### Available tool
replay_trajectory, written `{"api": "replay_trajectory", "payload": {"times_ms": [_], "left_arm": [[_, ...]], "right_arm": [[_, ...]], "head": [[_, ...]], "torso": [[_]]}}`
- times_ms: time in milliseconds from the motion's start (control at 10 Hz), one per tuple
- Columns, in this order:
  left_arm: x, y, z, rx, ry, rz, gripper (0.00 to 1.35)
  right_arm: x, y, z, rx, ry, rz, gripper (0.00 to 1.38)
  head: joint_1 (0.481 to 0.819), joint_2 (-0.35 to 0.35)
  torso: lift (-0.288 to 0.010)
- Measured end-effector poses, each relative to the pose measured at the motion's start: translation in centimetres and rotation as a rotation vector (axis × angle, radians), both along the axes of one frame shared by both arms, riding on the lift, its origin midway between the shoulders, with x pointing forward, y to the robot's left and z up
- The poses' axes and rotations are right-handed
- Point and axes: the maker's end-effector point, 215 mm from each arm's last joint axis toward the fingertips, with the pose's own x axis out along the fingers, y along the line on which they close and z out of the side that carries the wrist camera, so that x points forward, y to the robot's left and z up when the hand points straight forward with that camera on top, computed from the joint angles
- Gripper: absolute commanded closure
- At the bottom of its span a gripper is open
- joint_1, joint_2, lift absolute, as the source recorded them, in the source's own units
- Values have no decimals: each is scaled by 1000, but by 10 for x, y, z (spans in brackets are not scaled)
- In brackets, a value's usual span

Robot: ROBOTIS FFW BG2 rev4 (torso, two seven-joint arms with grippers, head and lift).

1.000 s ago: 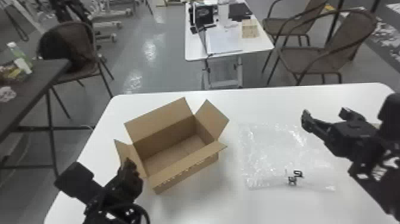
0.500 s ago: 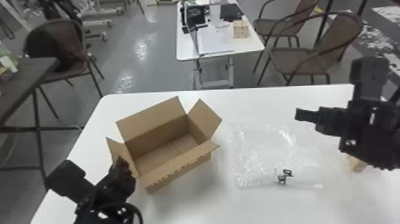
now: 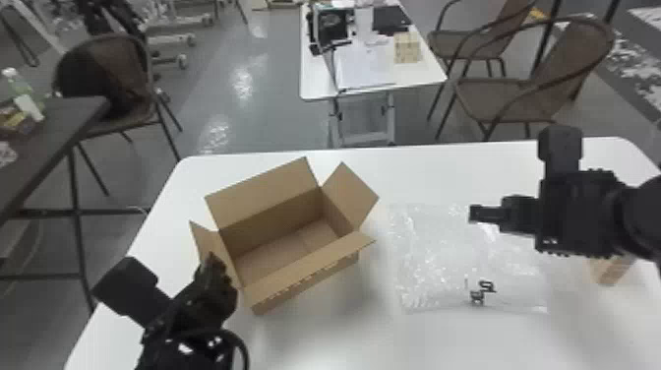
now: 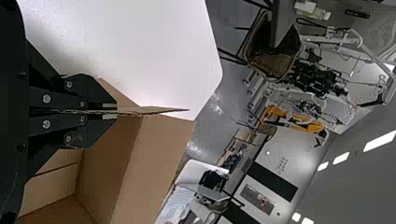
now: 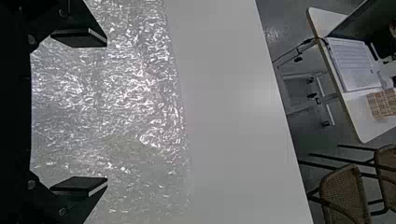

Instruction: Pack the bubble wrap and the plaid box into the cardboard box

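Observation:
The open cardboard box [image 3: 295, 290] stands left of centre on the white table. At its left flap is my left gripper [image 3: 220, 275]; in the left wrist view the fingers of that gripper [image 4: 112, 111] are closed on the flap [image 4: 154, 111]. Bubble wrap [image 3: 433, 261] lies flat to the right of the carton. Over its upper right part hangs my right gripper [image 3: 484, 214]. In the right wrist view, this gripper [image 5: 100, 111] is open, fingers wide apart, with the bubble wrap [image 5: 135, 93] beyond them. Under the right arm, the plaid box [image 3: 608, 270] is partly hidden.
Small dark pieces [image 3: 482, 291] show at the wrap's near edge. A second white table [image 3: 366, 91] farther back carries equipment, papers and a patterned box [image 3: 407, 47]. Chairs [image 3: 516, 96] and a dark table [image 3: 54, 128] stand around the work table.
My right gripper has turned and moved over the bubble wrap, uncovering part of the plaid box. The head view has shifted slightly. The left gripper stays at the flap.

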Motion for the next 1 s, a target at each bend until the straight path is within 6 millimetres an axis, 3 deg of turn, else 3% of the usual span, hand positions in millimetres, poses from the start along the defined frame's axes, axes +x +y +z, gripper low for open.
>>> {"api": "replay_trajectory", "payload": {"times_ms": [500,600,700,900,1000], "left_arm": [[6,-5,1,21,4,-16,1153],[6,-5,2,25,5,-19,1153],[7,-6,2,29,6,-20,1153],[7,-7,3,33,3,-19,1153],[7,-7,3,34,3,-19,1153]], "right_arm": [[6,14,-48,-27,161,19,254],[5,15,-56,-30,190,19,334],[2,16,-64,-25,219,20,529],[-3,18,-75,-6,247,24,598],[-4,19,-76,0,250,26,749]], "head": [[695,163],[695,164],[695,164],[695,167],[695,168]], "torso": [[-102],[-102],[-102],[-102],[-102]]}}
